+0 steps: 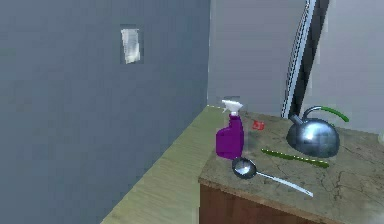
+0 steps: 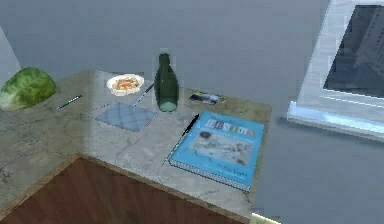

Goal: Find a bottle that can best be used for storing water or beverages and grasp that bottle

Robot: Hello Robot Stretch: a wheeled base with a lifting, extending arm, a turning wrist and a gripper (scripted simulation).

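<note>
The dark green bottle stands upright on the stone table in my arm side view. It is slim-necked and sits between a small white dish of food and a blue book, just behind a grey-blue cloth. Ahead of me a purple spray bottle stands near a kettle. I cannot tell the state of my fingers.

One green bottle, one spray bottle, one kettle, one ladle, one book.
</note>
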